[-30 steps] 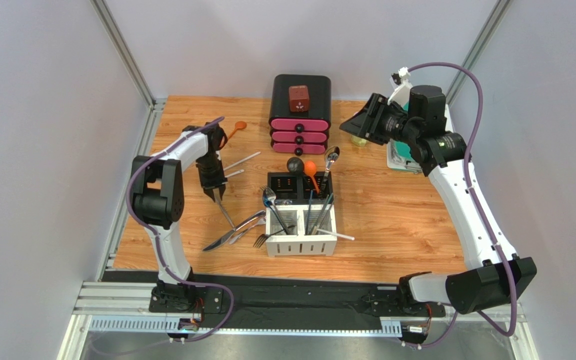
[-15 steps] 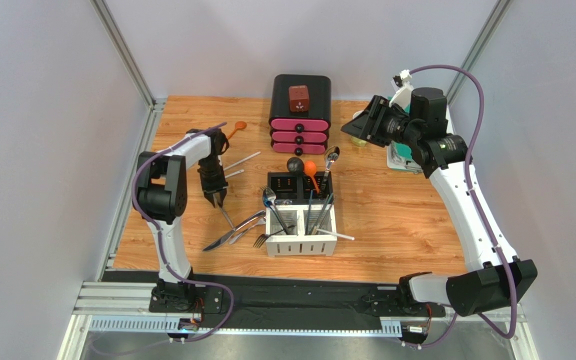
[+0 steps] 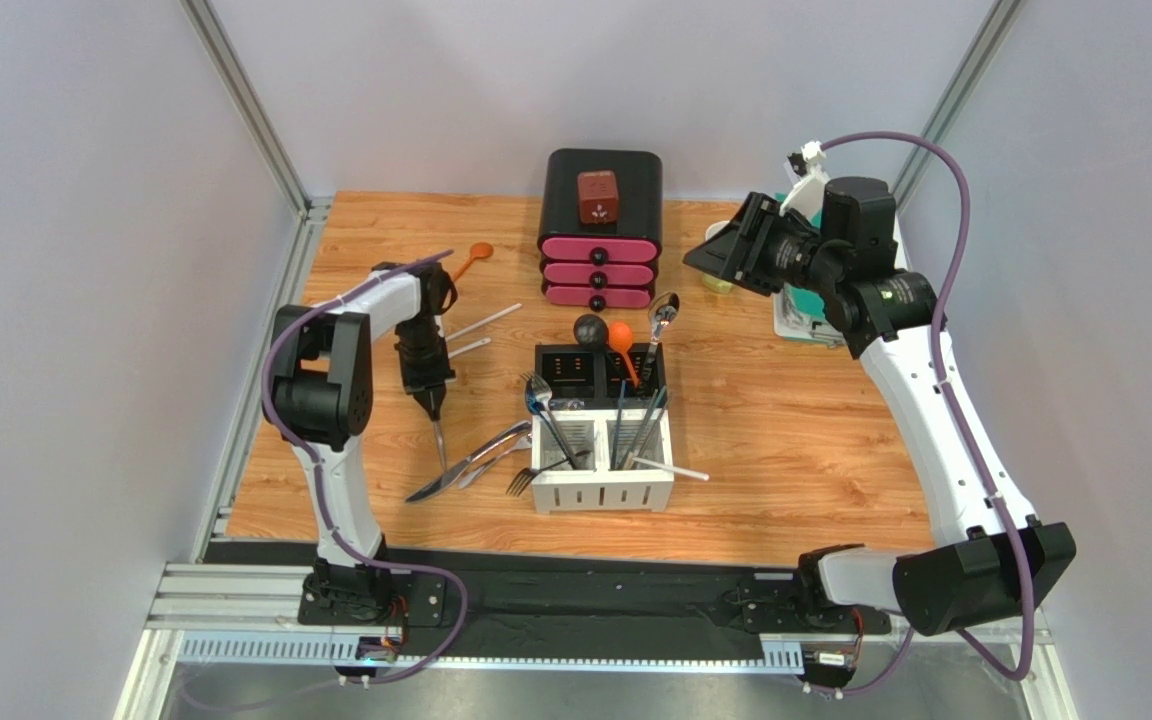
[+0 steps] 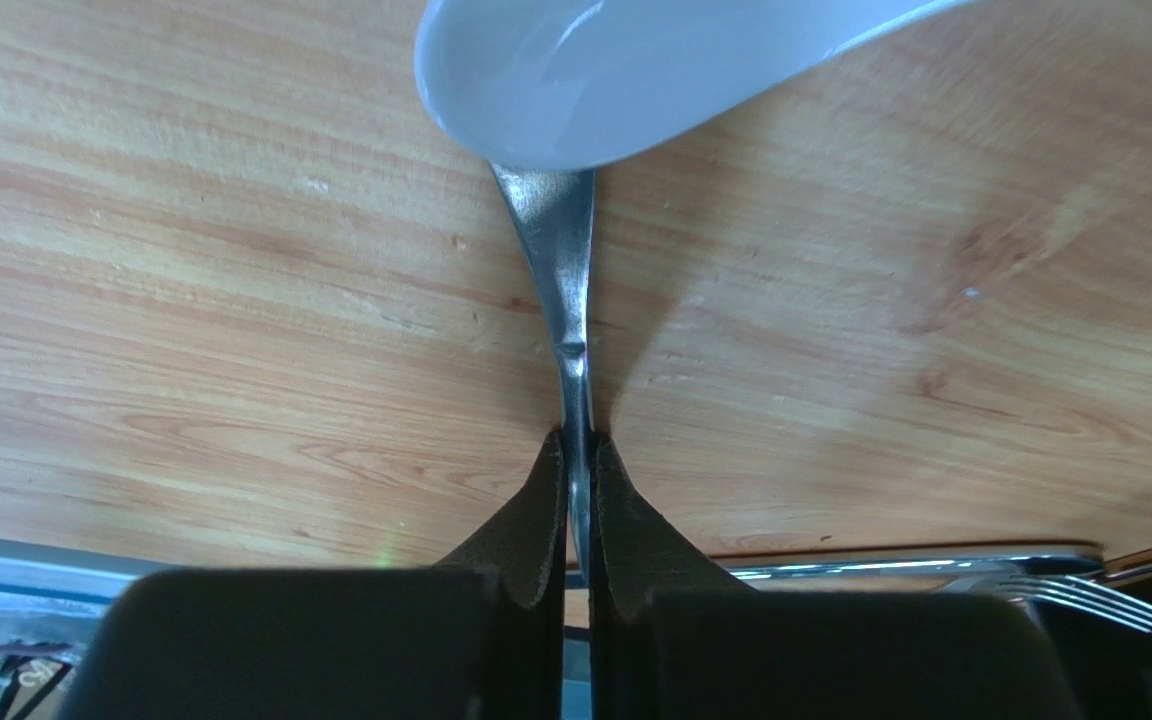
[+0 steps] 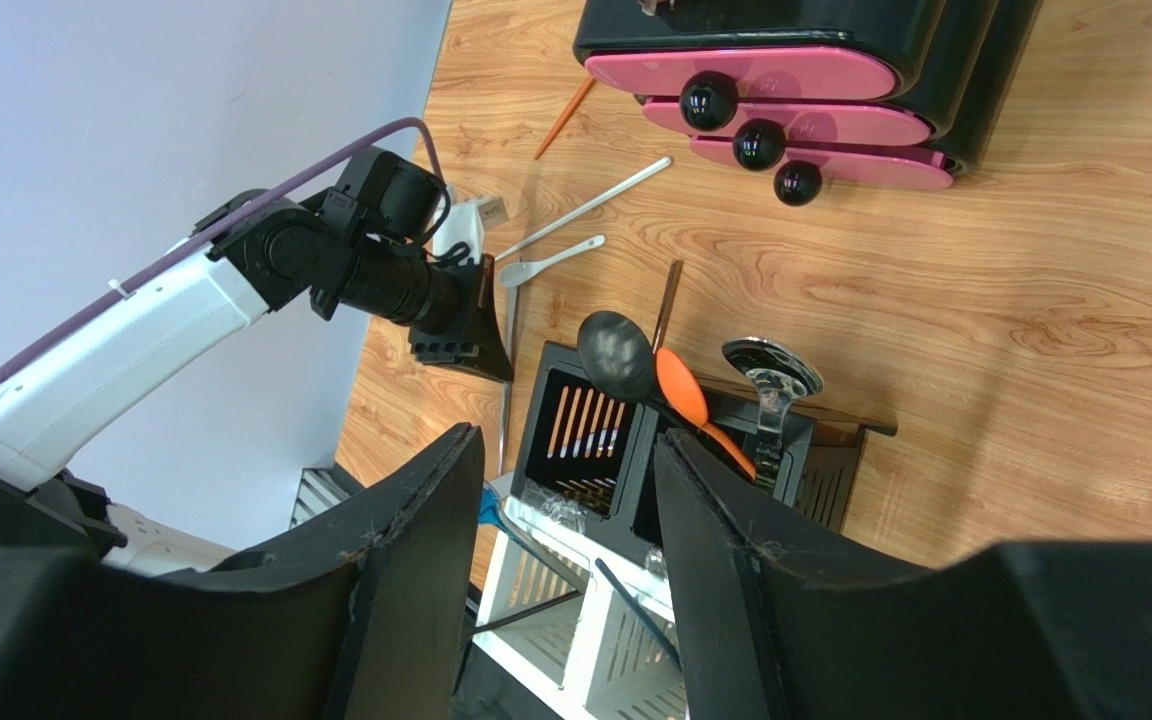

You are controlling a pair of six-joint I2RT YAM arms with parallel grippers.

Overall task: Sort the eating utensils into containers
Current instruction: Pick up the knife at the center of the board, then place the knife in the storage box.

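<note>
My left gripper (image 3: 428, 399) is down on the wooden table left of the caddy, shut on the slim handle of a silver metal utensil (image 4: 564, 285). The utensil's far end is hidden behind a white plastic spoon's bowl (image 4: 612, 75). The four-compartment caddy (image 3: 605, 492) stands mid-table with several utensils upright in it, among them an orange spoon (image 3: 620, 336) and a black spoon (image 3: 588, 329). A loose pile of silver forks and knives (image 3: 470, 465) lies by its left side. My right gripper (image 3: 717, 255) hangs high at the back right, open and empty, with the caddy (image 5: 582, 450) seen between its fingers.
Two white spoons (image 3: 480, 321) and an orange spoon (image 3: 470, 263) lie loose behind the left gripper. A black-and-pink drawer box (image 3: 600, 240) stands at the back with a red-brown block (image 3: 599, 197) on top. A teal item (image 3: 805, 315) sits at the right edge.
My left gripper has shut on the silver utensil's handle, and the utensil has swung to point more straight toward the near edge. The right arm has barely shifted.
</note>
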